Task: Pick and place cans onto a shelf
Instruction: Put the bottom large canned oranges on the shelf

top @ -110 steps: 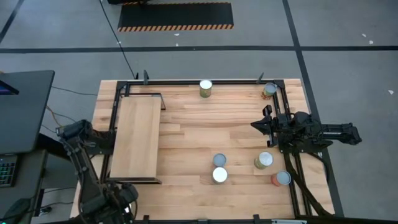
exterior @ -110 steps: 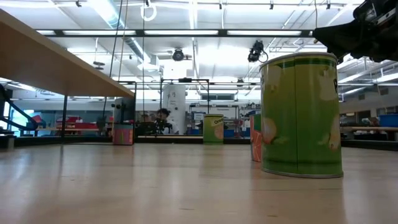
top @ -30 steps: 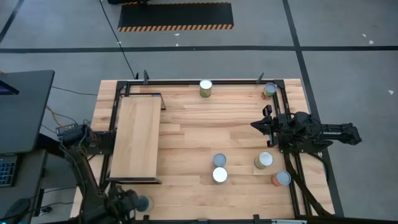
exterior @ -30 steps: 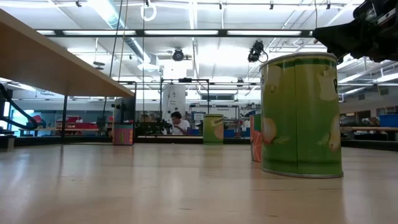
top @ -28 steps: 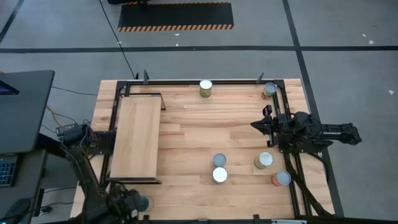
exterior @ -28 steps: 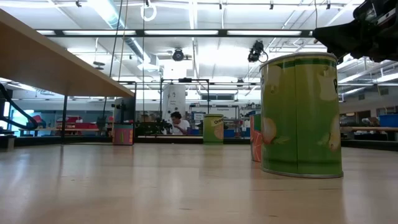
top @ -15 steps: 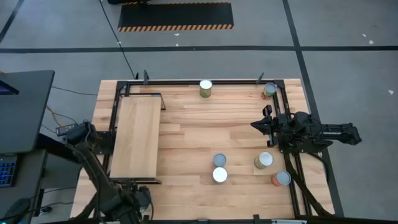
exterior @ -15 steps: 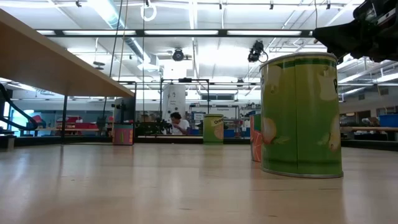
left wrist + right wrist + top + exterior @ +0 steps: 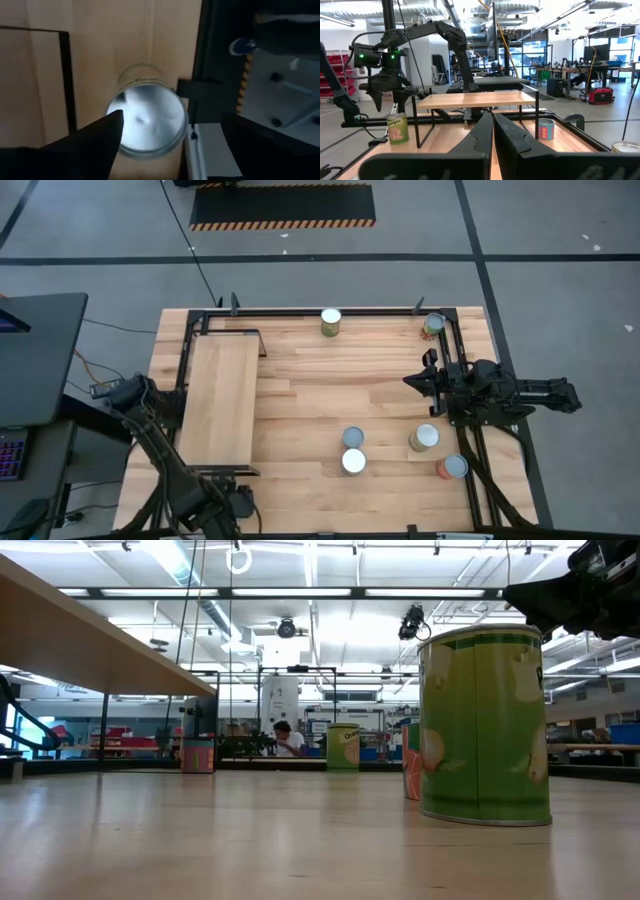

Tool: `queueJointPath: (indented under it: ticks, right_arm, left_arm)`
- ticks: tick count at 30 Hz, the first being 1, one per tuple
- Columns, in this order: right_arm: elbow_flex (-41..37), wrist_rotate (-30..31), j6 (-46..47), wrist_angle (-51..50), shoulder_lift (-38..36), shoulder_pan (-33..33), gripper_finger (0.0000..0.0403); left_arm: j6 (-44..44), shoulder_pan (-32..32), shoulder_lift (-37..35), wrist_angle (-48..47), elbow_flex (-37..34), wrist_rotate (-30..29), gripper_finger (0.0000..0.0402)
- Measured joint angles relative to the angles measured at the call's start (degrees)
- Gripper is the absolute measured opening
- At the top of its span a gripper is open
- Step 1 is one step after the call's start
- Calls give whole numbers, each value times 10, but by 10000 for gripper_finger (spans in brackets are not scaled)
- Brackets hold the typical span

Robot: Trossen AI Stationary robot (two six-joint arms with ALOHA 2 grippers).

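A green-labelled can [image 9: 150, 120] with a silver top stands on the table by the near edge, just off the shelf's near end. My left gripper [image 9: 170, 120] hangs open over it, pointing down, one finger toward each side; the left wrist view shows the fingertips [image 9: 376, 102] just above the can [image 9: 396, 129]. The shelf [image 9: 218, 400], a pale board on a thin black frame, has nothing on it. Several more cans [image 9: 352, 450] stand on the table's right half. My right gripper [image 9: 412, 380] waits shut at the right edge.
Single cans stand at the far edge [image 9: 331, 321] and the far right corner [image 9: 433, 325], and two near the right arm [image 9: 424, 438] [image 9: 452, 468]. The table's black frame rail [image 9: 197, 75] runs close beside the left gripper. A large green can [image 9: 485, 725] fills the low view.
My left gripper has gone along the near edge toward the table's right and now covers the can that showed beside it a second ago. Its wrist has rolled on the way. The can has stayed in place.
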Motion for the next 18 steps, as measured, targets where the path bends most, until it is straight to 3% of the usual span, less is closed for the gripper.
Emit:
queueJointPath:
  ticks: [4,7,18]
  right_arm:
    - [0,0,0,0,0,0,23]
    - [0,0,0,0,0,0,23]
    - [0,0,0,0,0,0,23]
  left_arm:
    - [-1,-11,-1,-7,6,22,298]
    - [-2,-14,-1,-11,6,47,292]
    - [0,0,-4,-11,4,20,374]
